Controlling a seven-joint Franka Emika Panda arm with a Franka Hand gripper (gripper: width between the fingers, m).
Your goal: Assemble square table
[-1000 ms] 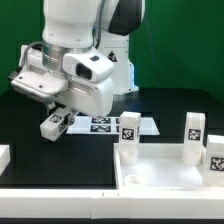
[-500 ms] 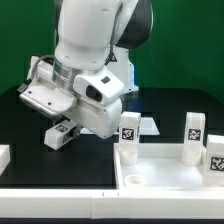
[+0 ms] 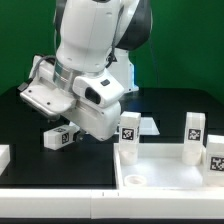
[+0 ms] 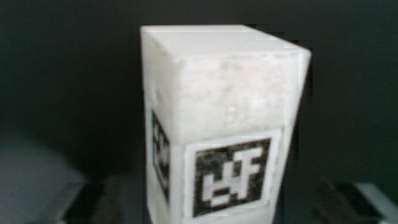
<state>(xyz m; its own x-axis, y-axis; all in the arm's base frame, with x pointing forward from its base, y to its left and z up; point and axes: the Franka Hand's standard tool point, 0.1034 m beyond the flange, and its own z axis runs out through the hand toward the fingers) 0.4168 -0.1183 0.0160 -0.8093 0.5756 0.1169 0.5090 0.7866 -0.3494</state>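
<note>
The square table's white tray-like top (image 3: 150,178) lies at the exterior view's lower right, with three tagged white legs (image 3: 128,136) standing upright on it. A fourth white leg (image 3: 58,137) lies on its side on the black table under my hand. In the wrist view this leg (image 4: 222,110) fills the picture, its tag facing the camera. My gripper (image 3: 66,124) hangs over it, and its jaws stand open on either side of the leg with dark gaps between them. My gripper (image 4: 210,205) shows only as dark finger shapes (image 4: 365,198) at the picture's edge.
The marker board (image 3: 146,125) lies flat behind my hand, partly hidden by it. A small white part (image 3: 3,156) sits at the exterior view's left edge. The arm's bulky white body (image 3: 90,50) blocks the table's middle. A green wall closes the back.
The leg has gone from tilted in my grip to lying flat on the table, and the jaws have opened off it. The hand has shifted slightly.
</note>
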